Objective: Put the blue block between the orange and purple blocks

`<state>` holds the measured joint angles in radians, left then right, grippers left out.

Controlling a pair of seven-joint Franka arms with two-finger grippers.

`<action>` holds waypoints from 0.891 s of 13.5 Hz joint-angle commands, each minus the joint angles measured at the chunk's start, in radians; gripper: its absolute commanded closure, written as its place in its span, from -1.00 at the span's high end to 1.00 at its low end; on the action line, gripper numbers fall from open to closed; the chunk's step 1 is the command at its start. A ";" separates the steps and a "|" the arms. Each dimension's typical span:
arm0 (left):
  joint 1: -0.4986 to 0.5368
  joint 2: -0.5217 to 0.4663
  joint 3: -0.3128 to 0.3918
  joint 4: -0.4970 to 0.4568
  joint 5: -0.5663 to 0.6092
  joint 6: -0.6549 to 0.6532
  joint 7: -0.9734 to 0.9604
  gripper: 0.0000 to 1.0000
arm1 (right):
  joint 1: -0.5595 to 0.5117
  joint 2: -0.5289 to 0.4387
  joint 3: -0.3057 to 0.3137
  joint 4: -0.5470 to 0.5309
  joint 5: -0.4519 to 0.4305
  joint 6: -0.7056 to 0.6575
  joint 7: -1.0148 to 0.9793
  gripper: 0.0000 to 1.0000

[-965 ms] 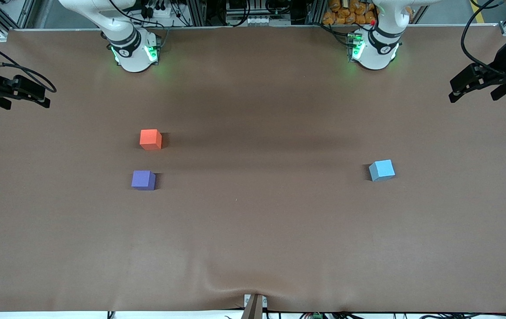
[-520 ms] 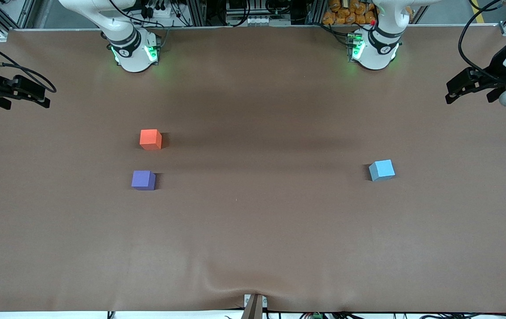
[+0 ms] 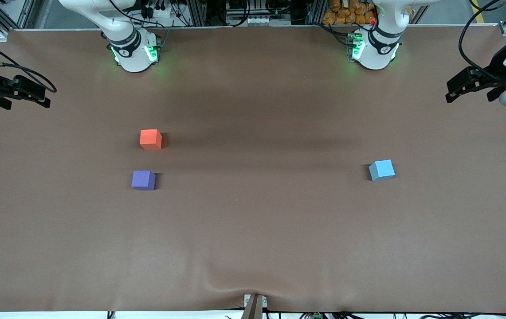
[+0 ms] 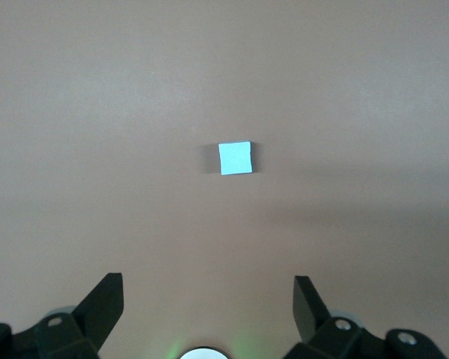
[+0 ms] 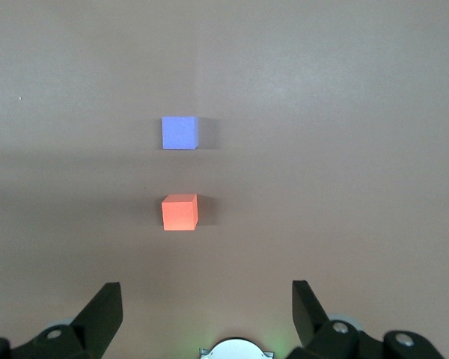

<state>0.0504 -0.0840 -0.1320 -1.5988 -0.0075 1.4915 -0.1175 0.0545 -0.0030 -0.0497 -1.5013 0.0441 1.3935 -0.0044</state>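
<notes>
blue block point(image 3: 382, 170) sits mid-right of front frame, well apart from orange block point(image 3: 150, 139) and purple block point(image 3: 143, 180) (mid-left). left gripper point(image 3: 470, 84) upper right edge, right gripper point(image 3: 17, 94) upper left edge, both spread wide, holding nothing.

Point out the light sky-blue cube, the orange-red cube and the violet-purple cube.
light sky-blue cube point(image 3: 382, 170): front view, middle of the cube.
orange-red cube point(image 3: 150, 139): front view, middle of the cube.
violet-purple cube point(image 3: 143, 180): front view, middle of the cube.

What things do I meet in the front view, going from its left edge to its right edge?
Right claw → purple block → orange block → blue block → left claw.
</notes>
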 commanded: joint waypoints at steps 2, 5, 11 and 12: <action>0.006 0.001 0.005 0.005 -0.014 -0.005 0.016 1.00 | 0.004 0.005 -0.002 0.015 0.005 -0.011 -0.008 1.00; 0.006 0.003 0.005 -0.003 -0.014 0.003 0.016 1.00 | 0.001 0.006 -0.002 0.015 0.005 -0.011 -0.008 1.00; 0.008 0.000 0.005 -0.015 -0.012 0.013 0.016 1.00 | 0.005 0.005 -0.001 0.015 0.005 -0.011 -0.008 1.00; 0.008 0.000 0.005 -0.015 -0.012 0.013 0.016 1.00 | 0.001 0.006 -0.001 0.015 0.005 -0.011 -0.008 1.00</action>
<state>0.0538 -0.0771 -0.1297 -1.6081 -0.0075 1.4962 -0.1176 0.0546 -0.0028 -0.0488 -1.5013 0.0448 1.3935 -0.0045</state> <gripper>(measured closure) 0.000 0.000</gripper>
